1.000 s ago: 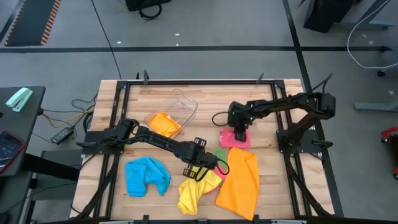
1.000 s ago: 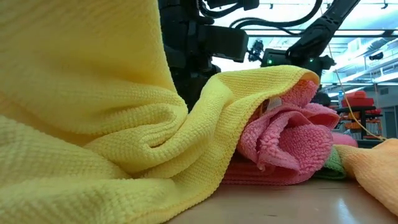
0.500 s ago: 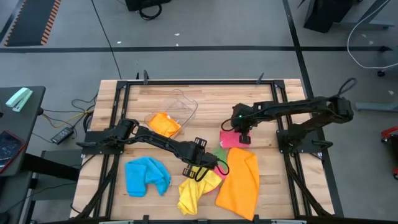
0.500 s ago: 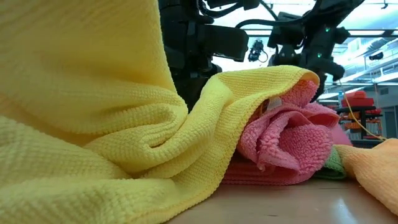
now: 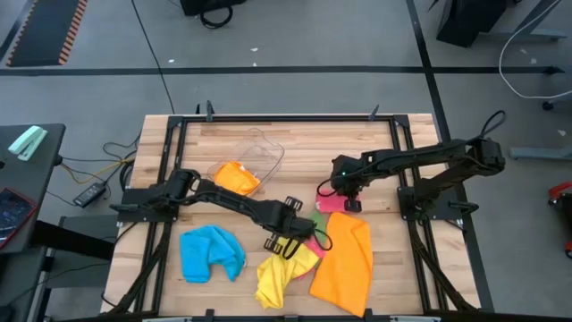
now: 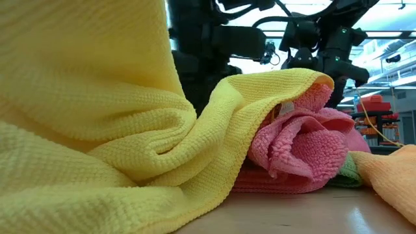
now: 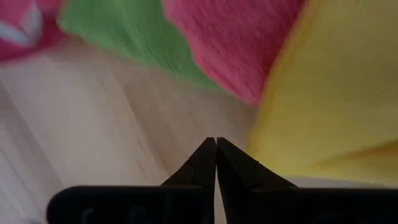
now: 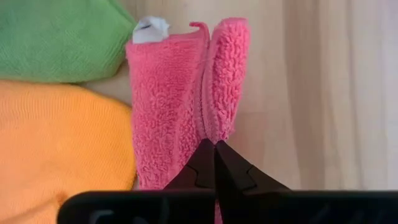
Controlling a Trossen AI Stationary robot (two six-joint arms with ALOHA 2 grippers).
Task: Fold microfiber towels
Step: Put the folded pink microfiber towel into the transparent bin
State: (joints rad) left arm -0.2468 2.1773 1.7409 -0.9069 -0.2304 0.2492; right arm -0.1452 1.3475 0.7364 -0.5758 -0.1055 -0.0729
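A folded pink towel [image 5: 329, 202] is held partly raised off the table at centre right, and it also shows in the right wrist view [image 8: 168, 106]. My right gripper [image 5: 350, 204] is shut over its right edge. My left gripper [image 5: 280, 249] is shut and empty, and hovers over bare wood beside the crumpled yellow towel [image 5: 281, 273]. Next to that lie a green towel [image 5: 315, 221] and a rumpled pink towel [image 6: 299, 143]. A large orange towel [image 5: 344, 259] lies at the near right. A blue towel [image 5: 210, 253] lies crumpled at the near left. My right gripper [image 8: 214, 144] points down with its shut fingertips at the folded pink towel's doubled edge [image 8: 219, 93]. They hold it. The towel's held edge is lifted off the table.
A clear plastic tub [image 5: 259, 148] at the far centre holds another orange cloth [image 5: 236, 178]. Bare wood shows along the far edge and beside the folded pink towel toward the right. A black frame rims the table.
My right arm has risen over the table and its gripper has turned, while staying over the folded pink towel's right part. In the low view it has shifted a little at the upper right. The folded pink towel has been partly lifted; the other towels lie as before.
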